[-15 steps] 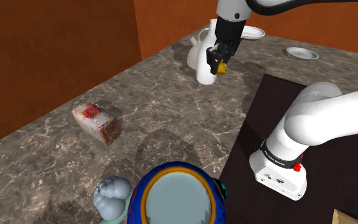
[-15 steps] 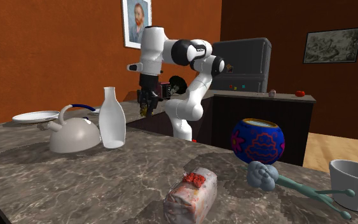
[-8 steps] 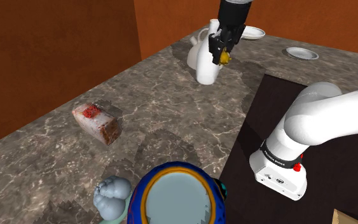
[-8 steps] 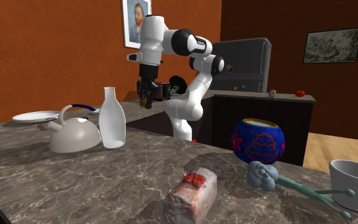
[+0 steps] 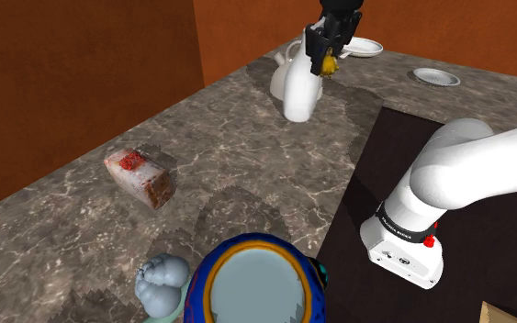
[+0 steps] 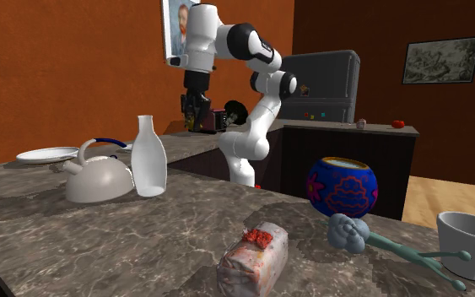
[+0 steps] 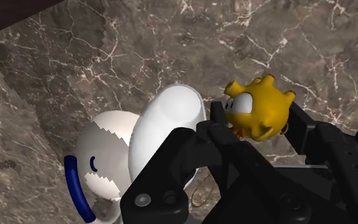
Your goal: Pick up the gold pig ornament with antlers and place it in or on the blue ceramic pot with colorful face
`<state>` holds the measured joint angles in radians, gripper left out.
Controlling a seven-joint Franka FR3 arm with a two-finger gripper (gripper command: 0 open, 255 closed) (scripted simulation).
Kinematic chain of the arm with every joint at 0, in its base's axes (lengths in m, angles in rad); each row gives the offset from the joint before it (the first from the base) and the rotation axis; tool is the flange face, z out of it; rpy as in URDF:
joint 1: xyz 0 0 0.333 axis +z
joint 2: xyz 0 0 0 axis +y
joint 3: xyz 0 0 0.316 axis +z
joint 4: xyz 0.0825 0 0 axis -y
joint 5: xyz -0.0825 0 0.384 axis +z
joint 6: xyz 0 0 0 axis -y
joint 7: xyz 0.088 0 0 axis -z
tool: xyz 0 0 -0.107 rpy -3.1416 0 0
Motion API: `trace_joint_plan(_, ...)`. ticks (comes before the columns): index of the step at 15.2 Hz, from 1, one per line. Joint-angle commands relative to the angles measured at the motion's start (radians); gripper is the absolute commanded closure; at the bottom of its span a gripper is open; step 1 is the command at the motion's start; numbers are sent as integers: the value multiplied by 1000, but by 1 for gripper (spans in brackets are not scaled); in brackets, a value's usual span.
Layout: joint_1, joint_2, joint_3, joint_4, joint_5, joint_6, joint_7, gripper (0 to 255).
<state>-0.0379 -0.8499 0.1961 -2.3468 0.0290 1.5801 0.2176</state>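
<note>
- Nearest us, at the near edge of the dark marbled counter beside the stand, sits the blue round pot with a gold rim and a painted face. Its mouth is open and nothing is in it. A blue-grey lumpy figure stands just beside it.
- Farther in, towards the counter's wall-side edge, lies a wrapped loaf with a red patch. It is well apart from both the pot and the arm.
- Towards the far end stand a tall white bottle and, behind it, a white kettle with a blue handle. Neither has moved in the last second.
- Above them is the change. The black hand has risen from level with the bottle's lower body to level with its neck. It is clenched on the gold-yellow pig ornament with small antlers, which is pinched between both fingers and clear of the counter.
- We judge the pick finished, since the grasp has held through the lift.
- What remains is the carry back along the counter to the pot, then the release.
- The bottle is just beside the hand, so we would swing wide of it.
</note>
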Motion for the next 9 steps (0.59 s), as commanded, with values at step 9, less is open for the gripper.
trace_joint_plan(9,48,-32,146,61,106,-89,156,255)
